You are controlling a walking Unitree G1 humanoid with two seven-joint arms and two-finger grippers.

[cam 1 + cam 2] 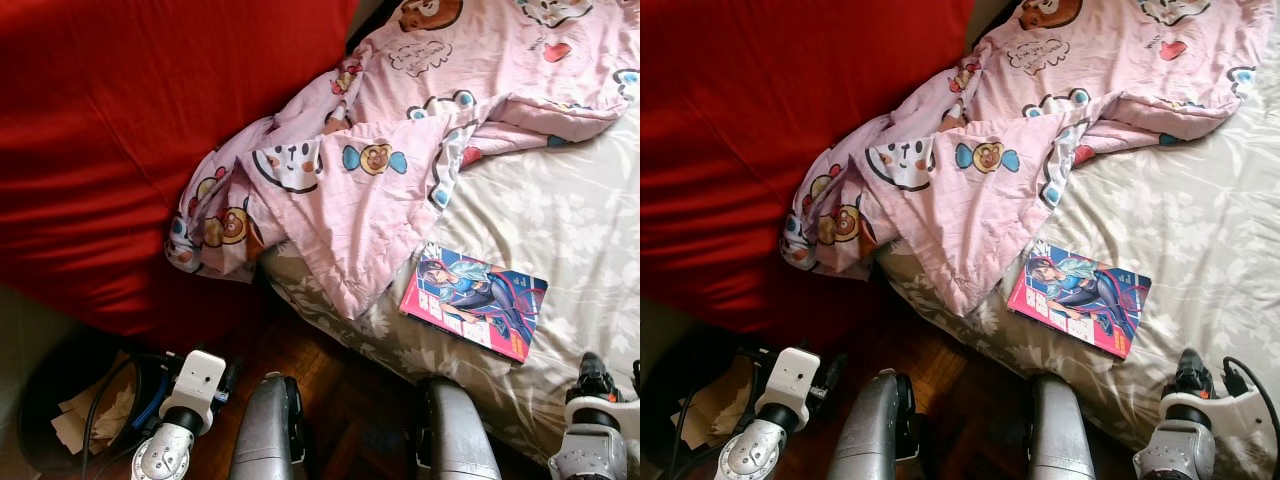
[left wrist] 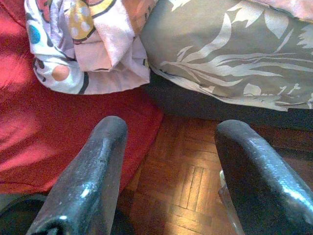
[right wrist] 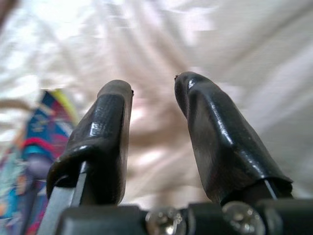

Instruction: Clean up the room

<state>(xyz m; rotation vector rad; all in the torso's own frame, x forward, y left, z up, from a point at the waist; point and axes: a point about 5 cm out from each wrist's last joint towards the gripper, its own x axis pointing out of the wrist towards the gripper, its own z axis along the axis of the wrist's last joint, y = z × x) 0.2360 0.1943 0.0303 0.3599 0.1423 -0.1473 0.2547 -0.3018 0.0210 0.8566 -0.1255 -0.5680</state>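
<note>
The bed [image 1: 580,200], in a pale leaf-patterned sheet, is the landmark. A red cover [image 1: 110,130] lies beside it, past its near corner. A pink cartoon-print blanket [image 1: 400,130] sprawls over the bed and spills off that corner. A comic book [image 1: 474,299] lies flat near the bed's front edge (cover up). What may be a dark bin [image 1: 70,400] sits on the floor, well apart from the bed. The left gripper [image 2: 168,166] hangs over the parquet beside the bed, fingers spread. The right gripper [image 3: 152,127] hovers over the sheet just beside the book, fingers parted, empty.
</note>
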